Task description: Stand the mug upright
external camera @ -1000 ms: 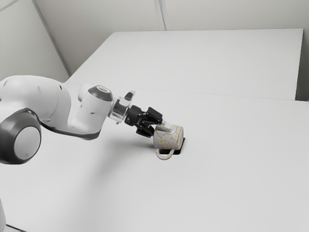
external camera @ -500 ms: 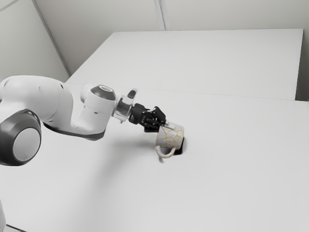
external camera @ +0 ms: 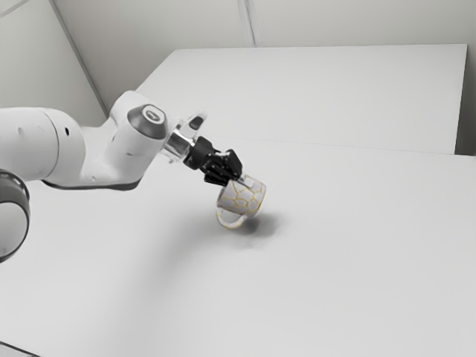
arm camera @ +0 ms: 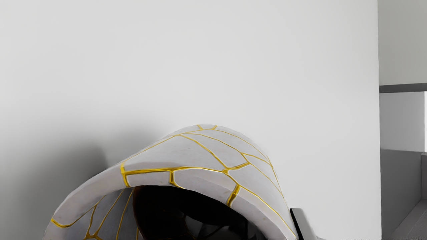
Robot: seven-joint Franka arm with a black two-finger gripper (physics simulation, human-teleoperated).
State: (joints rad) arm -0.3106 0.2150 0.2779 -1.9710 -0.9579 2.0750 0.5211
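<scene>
The white mug with gold crackle lines [external camera: 242, 198] is tilted above the white table [external camera: 357, 260], between its far edge and the near part, on the near side of the faint seam. Its mouth faces the gripper, its base slants down toward the exterior view's right, and its handle hangs on the underside. A soft grey shadow [external camera: 262, 224] lies beneath and beside it. The black two-finger gripper [external camera: 241, 180] is clenched on the mug's wall by the rim; in the wrist view a grey finger [arm camera: 302, 223] lies along the outside.

With the hold so near the rim, the weight of the base and handle could make the mug swing or slip. If it were lowered at this slant, the base's edge or the handle might meet the table first, and letting go then could tip it over.
</scene>
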